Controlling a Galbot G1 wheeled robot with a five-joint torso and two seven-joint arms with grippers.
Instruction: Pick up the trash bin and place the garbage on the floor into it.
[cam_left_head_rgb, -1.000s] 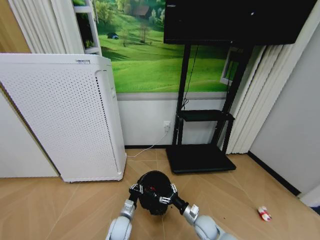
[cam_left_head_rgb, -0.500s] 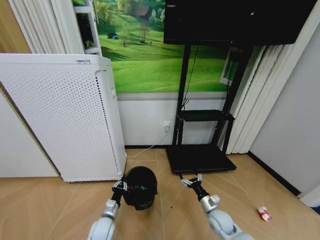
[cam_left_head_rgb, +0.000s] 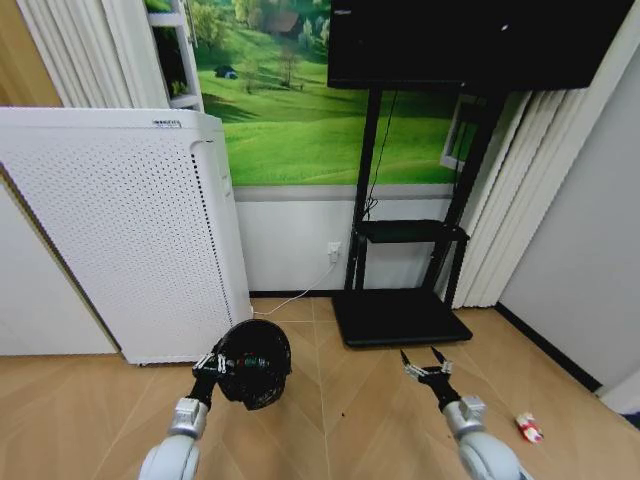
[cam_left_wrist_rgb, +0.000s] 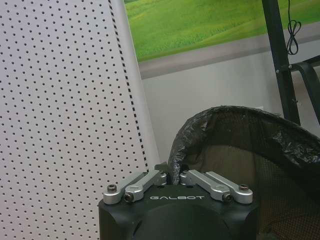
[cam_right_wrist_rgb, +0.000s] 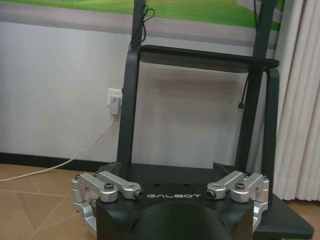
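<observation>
One trash bin (cam_left_head_rgb: 254, 362), one packet (cam_left_head_rgb: 528, 427)

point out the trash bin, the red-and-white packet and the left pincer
trash bin (cam_left_head_rgb: 255, 362), head view, on its dark liner-lined inside.
red-and-white packet (cam_left_head_rgb: 528, 427), head view, middle of the packet lying on the floor.
left pincer (cam_left_wrist_rgb: 174, 176), left wrist view, where its fingers close on the bin's rim.

left gripper (cam_left_head_rgb: 213, 362) carried trash bin (cam_left_head_rgb: 255, 362) left, right gripper (cam_left_head_rgb: 425, 362) released
</observation>
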